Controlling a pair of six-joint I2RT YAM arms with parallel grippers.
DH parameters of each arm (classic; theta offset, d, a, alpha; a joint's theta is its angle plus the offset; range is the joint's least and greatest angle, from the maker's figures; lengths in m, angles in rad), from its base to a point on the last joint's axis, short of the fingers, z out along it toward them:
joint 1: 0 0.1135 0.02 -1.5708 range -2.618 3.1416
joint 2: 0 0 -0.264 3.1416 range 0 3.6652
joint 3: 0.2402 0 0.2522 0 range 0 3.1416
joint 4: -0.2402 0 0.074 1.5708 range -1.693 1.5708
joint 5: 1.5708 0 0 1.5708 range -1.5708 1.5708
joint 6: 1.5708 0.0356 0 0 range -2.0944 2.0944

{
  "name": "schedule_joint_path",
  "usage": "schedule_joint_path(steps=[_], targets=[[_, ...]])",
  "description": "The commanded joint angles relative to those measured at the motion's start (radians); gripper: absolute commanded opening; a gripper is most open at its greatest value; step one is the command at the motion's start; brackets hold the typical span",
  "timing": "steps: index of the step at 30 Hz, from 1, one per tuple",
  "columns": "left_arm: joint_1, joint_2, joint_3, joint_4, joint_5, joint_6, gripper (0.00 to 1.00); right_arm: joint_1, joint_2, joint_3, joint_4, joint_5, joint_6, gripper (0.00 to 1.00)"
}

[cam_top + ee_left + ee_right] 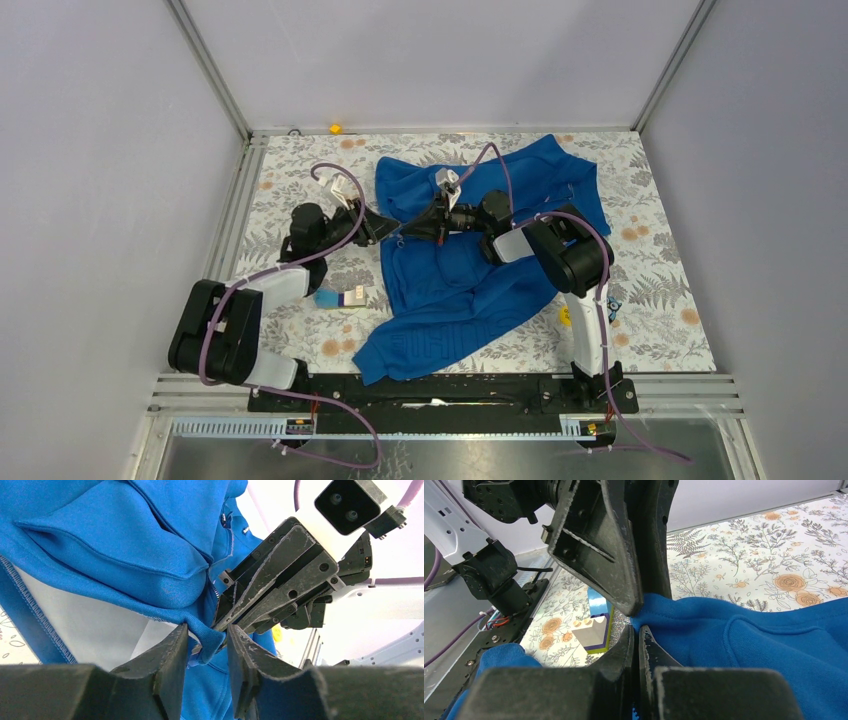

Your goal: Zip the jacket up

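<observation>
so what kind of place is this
Probably a robot lab test cell, not a home: plain grey walls on metal framing, a left arm and right arm bolted to a base rail, and a floral table cover under the jacket.

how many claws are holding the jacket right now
1. The left claw and the right claw meet tip to tip, with only the right one pinching the edge of the jacket.

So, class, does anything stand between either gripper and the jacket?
Nothing visible does. The left gripper and the right gripper both meet the jacket directly at one edge, with blue fabric between their fingers. The small blue and white block lies off to the side, beside the jacket.
</observation>
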Motion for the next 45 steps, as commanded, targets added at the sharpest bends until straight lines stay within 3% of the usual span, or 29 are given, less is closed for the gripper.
schedule_joint_path(steps=[1, 5, 8, 9, 10, 11, 12, 16, 19, 21, 22, 24, 26, 29, 34, 41, 45], targets=[[-0.004, 0.012, 0.033, 0.084, 0.044, 0.009, 0.27, 0.013, -0.011, 0.02, 0.162, 0.003, -0.006, 0.0], [-0.004, 0.026, 0.057, 0.012, 0.052, 0.036, 0.01, 0.011, -0.011, 0.024, 0.131, 0.053, 0.01, 0.0], [-0.004, 0.036, 0.069, -0.021, 0.048, 0.039, 0.0, 0.008, -0.039, 0.009, 0.009, 0.147, -0.013, 0.11], [-0.004, 0.035, 0.073, -0.037, 0.037, 0.039, 0.0, 0.007, -0.065, 0.0, -0.065, 0.179, -0.042, 0.38], [-0.004, 0.034, 0.083, -0.075, 0.014, 0.044, 0.0, 0.008, -0.092, -0.007, -0.138, 0.193, -0.084, 0.88], [-0.004, 0.034, 0.099, -0.156, -0.01, 0.057, 0.0, 0.008, -0.13, -0.017, -0.218, 0.223, -0.125, 0.98], [-0.004, 0.036, 0.117, -0.215, -0.029, 0.077, 0.0, 0.008, -0.164, -0.03, -0.282, 0.261, -0.163, 0.99], [-0.003, 0.035, 0.138, -0.273, -0.065, 0.09, 0.0, 0.005, -0.309, -0.045, -0.545, 0.389, -0.246, 1.0], [-0.003, 0.032, 0.17, -0.333, -0.099, 0.079, 0.0, 0.016, -0.43, 0.056, -1.008, 0.646, -0.272, 1.0], [-0.003, 0.028, 0.188, -0.371, -0.12, 0.064, 0.0, 0.035, -0.489, 0.116, -1.295, 0.891, -0.234, 1.0], [-0.003, 0.026, 0.2, -0.389, -0.128, 0.059, 0.0, 0.034, -0.52, 0.1, -1.363, 0.951, -0.159, 1.0], [-0.003, 0.021, 0.205, -0.413, -0.159, 0.036, 0.0, 0.021, -0.573, 0.043, -1.425, 0.904, -0.06, 1.0], [-0.002, 0.022, 0.198, -0.395, -0.165, -0.001, 0.0, 0.056, -0.617, -0.058, -1.3, 0.798, -0.068, 1.0], [0.0, 0.029, 0.189, -0.368, -0.158, -0.035, 0.0, 0.132, -0.623, -0.132, -1.164, 0.779, -0.108, 0.96], [0.017, 0.041, 0.183, -0.358, -0.142, -0.085, 0.0, 0.213, -0.509, -0.164, -0.964, 0.853, -0.135, 0.67], [0.049, 0.056, 0.18, -0.335, -0.092, -0.138, 0.0, 0.258, -0.37, -0.251, -0.586, 0.886, -0.148, 0.7], [0.055, 0.068, 0.18, -0.329, -0.079, -0.151, 0.0, 0.263, -0.306, -0.225, -0.526, 0.872, -0.155, 0.55]])
